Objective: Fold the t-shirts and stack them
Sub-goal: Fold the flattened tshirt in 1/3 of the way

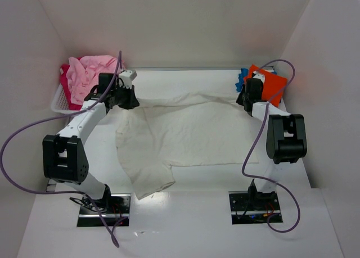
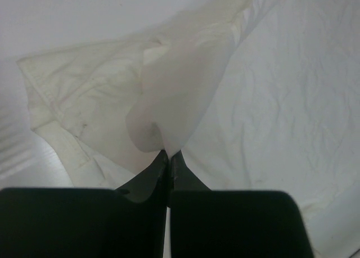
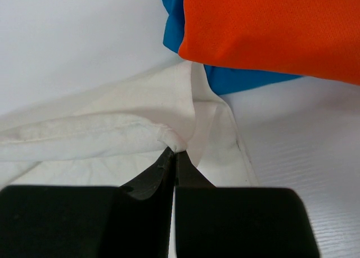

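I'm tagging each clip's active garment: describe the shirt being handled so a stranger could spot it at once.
Across the middle of the white table lies the cream-white t-shirt, spread out. The left gripper and right gripper each pinch its far edge. Its neighbours are coloured: the pink shirt in the basket far left, the orange shirt over the blue shirt far right.

Blue t-shirt [image 1: 242, 75] mostly under orange t-shirt [image 1: 270, 85], red-magenta t-shirt [image 1: 65, 82] mostly under pink t-shirt [image 1: 90, 72]
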Robot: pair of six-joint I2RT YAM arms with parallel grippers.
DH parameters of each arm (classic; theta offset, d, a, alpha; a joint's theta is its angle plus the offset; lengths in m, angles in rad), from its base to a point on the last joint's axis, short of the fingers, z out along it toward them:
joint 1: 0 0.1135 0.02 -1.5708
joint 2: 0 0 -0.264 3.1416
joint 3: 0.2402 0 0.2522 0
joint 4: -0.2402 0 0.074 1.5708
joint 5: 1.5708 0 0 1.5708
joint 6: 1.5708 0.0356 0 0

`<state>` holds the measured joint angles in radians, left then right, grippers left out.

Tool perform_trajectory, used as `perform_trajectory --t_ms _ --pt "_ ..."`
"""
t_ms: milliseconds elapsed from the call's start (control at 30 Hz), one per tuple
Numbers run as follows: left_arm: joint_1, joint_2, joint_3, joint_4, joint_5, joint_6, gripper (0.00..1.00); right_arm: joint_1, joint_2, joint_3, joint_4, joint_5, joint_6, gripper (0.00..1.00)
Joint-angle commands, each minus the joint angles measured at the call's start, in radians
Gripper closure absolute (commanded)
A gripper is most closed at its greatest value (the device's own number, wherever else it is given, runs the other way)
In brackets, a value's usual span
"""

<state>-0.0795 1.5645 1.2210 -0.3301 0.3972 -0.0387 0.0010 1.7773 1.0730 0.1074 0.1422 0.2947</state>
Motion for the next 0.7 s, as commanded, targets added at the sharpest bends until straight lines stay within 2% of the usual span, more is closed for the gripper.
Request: perform_trajectory --t_ms 0,267,500,667 --pt "-0.037 -0.073 -0.05 -0.031 0.057 -0.048 1.0 -0.009 -0.061 -0.005 0.031 0.033 0.007 1.0" --pt "-0.135 -0.113 -0.12 -0.075 0.008 -0.163 1.0 -0.009 -0.032 0.027 0.031 0.037 0.003 1.0" --pt "-0.135 -0.191 -0.195 -0.152 0.031 -0.211 1.0 -0.009 -0.022 0.056 0.003 0.046 0.003 1.0" --pt "-0.135 -0.192 -0.211 -0.233 0.047 -0.232 1.0 -0.009 -0.031 0.034 -0.009 0.034 0.022 1.0"
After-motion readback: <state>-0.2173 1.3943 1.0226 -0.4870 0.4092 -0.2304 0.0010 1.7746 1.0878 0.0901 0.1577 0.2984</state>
